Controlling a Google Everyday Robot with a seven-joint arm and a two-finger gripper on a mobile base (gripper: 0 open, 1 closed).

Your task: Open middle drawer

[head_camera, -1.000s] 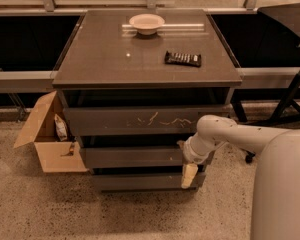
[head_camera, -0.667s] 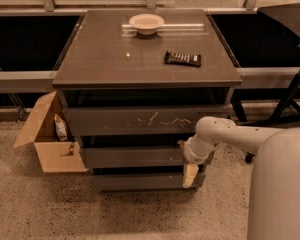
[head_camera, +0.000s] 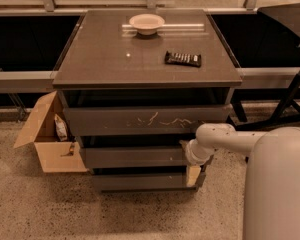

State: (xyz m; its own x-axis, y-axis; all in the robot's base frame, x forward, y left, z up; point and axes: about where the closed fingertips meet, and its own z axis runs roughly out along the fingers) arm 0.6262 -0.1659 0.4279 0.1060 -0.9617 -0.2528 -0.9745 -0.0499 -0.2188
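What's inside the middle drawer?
Only a dark strip of interior shows behind the middle drawer front. No contents are visible, and the scratched drawer above covers the rest. The end effector hangs at the middle drawer's right end, over the lowest front.

We show the middle drawer (head_camera: pixel 135 157) dark grey-brown with one pale speck, and the top drawer (head_camera: pixel 145 120) with pale scratches. The cream gripper (head_camera: pixel 193 174) sits at the middle drawer's right end, below the white arm (head_camera: pixel 225 139). Bowl (head_camera: pixel 147 21) pale; box (head_camera: pixel 50 151) tan; floor (head_camera: pixel 90 209) speckled beige.
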